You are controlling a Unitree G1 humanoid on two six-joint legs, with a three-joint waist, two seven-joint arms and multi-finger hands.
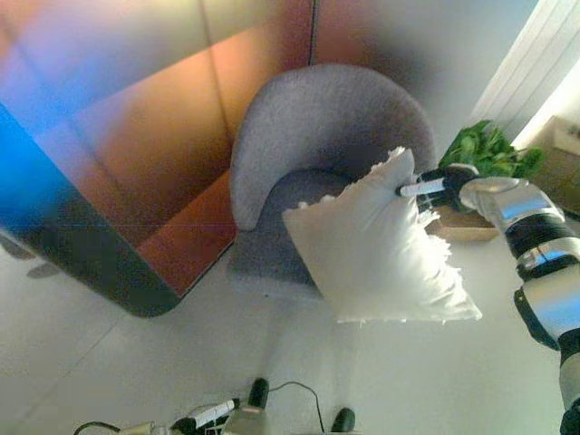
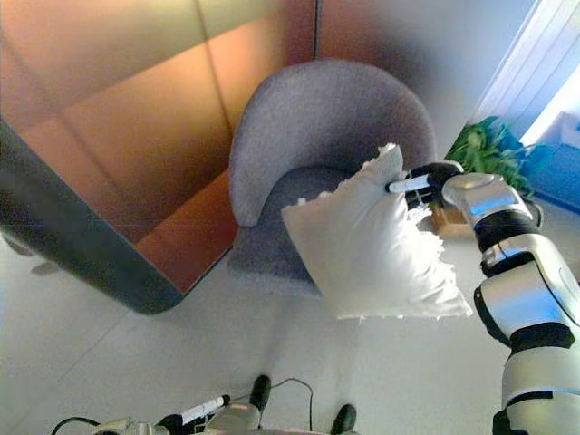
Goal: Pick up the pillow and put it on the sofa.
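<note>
A white square pillow (image 1: 376,249) with a fringed edge hangs in the air in front of a grey round-backed sofa chair (image 1: 322,136). My right hand (image 1: 437,188) is shut on the pillow's upper right edge and holds it above the floor, just in front of the seat (image 1: 299,195). The pillow covers the seat's right front part. My left hand (image 1: 210,415) shows at the bottom edge, low and away from the pillow, with its fingers spread and holding nothing.
A brown panelled wall (image 1: 136,136) with a dark rounded base (image 1: 100,272) runs along the left of the chair. A green potted plant (image 1: 489,154) stands to the right of the chair, behind my right arm. Pale floor (image 1: 109,362) lies in front.
</note>
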